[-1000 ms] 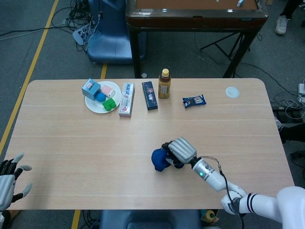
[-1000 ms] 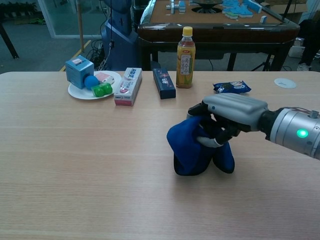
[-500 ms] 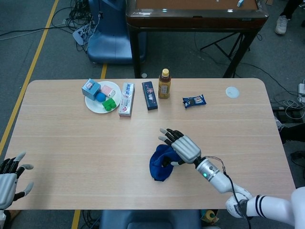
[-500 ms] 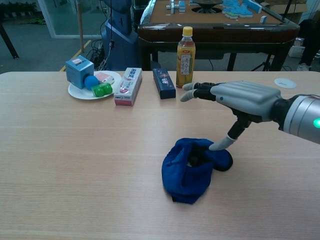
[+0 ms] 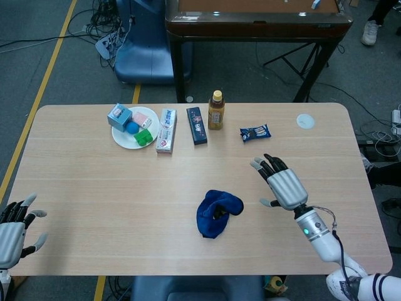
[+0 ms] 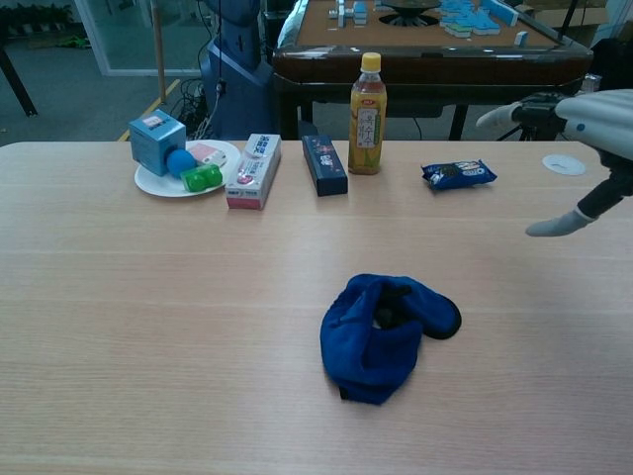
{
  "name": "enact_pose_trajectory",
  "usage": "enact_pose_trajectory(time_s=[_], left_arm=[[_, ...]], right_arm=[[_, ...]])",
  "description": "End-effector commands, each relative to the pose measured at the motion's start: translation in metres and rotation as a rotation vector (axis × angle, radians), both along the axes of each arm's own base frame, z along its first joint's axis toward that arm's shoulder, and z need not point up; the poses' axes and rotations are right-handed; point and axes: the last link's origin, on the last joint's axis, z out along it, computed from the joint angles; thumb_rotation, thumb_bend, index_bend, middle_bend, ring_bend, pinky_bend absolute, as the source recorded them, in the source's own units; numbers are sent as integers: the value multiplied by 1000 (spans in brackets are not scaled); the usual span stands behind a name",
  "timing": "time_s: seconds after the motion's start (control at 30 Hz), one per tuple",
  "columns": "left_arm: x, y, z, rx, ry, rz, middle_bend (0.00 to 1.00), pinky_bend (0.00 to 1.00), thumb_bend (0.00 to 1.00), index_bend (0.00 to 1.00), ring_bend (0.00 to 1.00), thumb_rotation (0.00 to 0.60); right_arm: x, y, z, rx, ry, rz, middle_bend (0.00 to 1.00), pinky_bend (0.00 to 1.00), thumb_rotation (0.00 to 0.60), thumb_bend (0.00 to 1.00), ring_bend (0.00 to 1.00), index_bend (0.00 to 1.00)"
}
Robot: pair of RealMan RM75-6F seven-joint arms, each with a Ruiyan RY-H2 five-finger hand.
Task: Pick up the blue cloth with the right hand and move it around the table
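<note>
Overhead, in the head view, the blue cloth [image 5: 215, 212] lies crumpled on the tabletop [image 5: 94, 188], nearer the front edge than the back. The right hand [image 5: 283, 185] hovers apart from it, toward the right edge, fingers spread and holding nothing. The left hand [image 5: 15, 229] sits past the front left corner, fingers also spread and empty. Along the back edge stand a white plate [image 5: 125, 139] of small items, two flat boxes, a bottle [image 5: 216, 110] and a snack packet [image 5: 255, 132].

From the chest view, the cloth [image 6: 384, 332] rests alone mid-table, while the right hand [image 6: 584, 129] shows at the right border, raised, its fingers released.
</note>
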Motion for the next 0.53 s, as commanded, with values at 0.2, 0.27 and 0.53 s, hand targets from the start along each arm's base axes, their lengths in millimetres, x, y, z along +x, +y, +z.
enact_pose_trajectory(time_s=[0.2, 0.27, 0.53], left_arm=[[2, 10, -4, 10, -9, -34, 74, 61, 258, 340, 107, 600], [3, 11, -5, 8, -9, -41, 74, 61, 258, 337, 107, 600], [7, 17, -8, 5, -10, -55, 74, 61, 259, 326, 107, 600]], right_arm=[[-51, 39, 52, -137, 68, -137, 187, 128, 600, 70, 95, 0], [-60, 49, 60, -161, 70, -164, 187, 128, 600, 70, 95, 0], [-77, 74, 74, -222, 48, -217, 195, 128, 600, 71, 95, 0]])
